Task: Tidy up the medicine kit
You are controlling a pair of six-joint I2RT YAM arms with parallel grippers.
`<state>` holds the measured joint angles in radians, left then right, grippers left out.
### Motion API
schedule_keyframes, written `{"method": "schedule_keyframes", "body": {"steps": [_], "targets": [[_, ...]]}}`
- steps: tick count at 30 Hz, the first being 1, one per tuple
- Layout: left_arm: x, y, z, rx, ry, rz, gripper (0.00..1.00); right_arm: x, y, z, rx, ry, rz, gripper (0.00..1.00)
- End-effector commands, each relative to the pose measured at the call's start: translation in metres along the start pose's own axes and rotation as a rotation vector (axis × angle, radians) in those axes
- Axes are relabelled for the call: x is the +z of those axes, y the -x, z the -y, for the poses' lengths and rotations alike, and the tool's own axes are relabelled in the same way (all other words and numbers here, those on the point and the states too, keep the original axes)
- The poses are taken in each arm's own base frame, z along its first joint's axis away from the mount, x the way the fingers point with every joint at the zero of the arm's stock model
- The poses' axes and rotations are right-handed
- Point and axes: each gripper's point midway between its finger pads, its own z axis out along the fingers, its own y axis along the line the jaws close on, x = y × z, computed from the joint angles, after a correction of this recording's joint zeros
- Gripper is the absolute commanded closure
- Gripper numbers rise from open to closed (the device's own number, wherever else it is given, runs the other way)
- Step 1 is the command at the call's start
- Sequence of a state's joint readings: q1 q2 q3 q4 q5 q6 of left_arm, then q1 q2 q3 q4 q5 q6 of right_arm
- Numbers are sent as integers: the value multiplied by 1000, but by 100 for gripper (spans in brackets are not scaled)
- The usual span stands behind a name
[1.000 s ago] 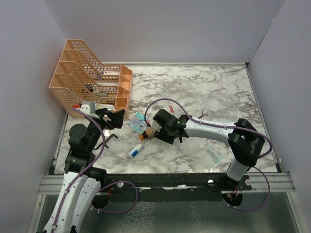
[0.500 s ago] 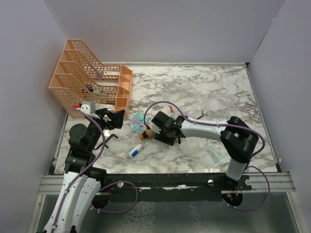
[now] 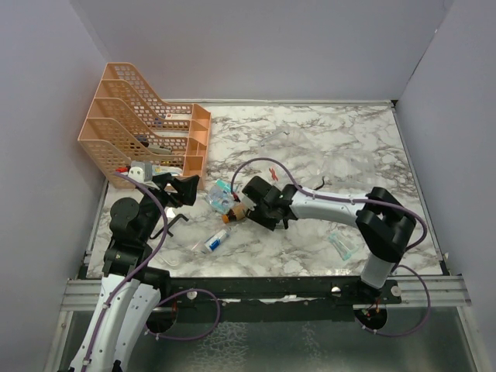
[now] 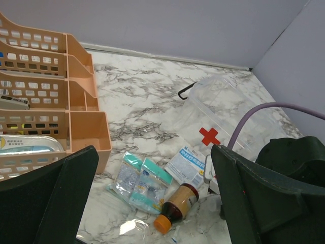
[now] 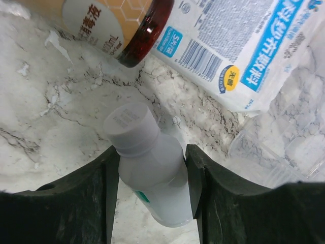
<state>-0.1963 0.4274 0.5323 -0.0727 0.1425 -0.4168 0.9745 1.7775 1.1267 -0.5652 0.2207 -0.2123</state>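
Right tool (image 5: 152,150) flanks one white bottle (image 5: 152,183), grip unclear; left tool (image 4: 152,152) gapes wide; one medicine kit (image 4: 223,109) sits just beside right tool.

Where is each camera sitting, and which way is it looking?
Top camera: high behind the arms, looking down on the marble table; both arms show.
Left wrist: on the left arm, looking forward at the orange rack and medicine kit; its open left pincer frames the view.
Right wrist: on the right arm, looking down at a white bottle between the fingers of the right pincer.
Shared: the brown bottle shows in all three.
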Motion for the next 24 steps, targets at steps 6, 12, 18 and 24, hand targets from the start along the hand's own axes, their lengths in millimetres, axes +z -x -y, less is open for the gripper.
{"method": "schedule_keyframes", "body": {"steps": [6, 12, 18, 24], "targets": [[1, 1, 22, -8, -125, -5, 1, -76, 74, 14, 384, 3, 416, 60], [-1, -10, 49, -54, -285, -55, 1, -135, 106, 21, 816, 102, 677, 61], [15, -43, 38, -107, -255, -180, 1, -167, 114, 21, 1200, 250, 775, 60], [20, -102, 33, -151, -242, -364, 1, -182, 120, 19, 1392, 383, 846, 60]]}}
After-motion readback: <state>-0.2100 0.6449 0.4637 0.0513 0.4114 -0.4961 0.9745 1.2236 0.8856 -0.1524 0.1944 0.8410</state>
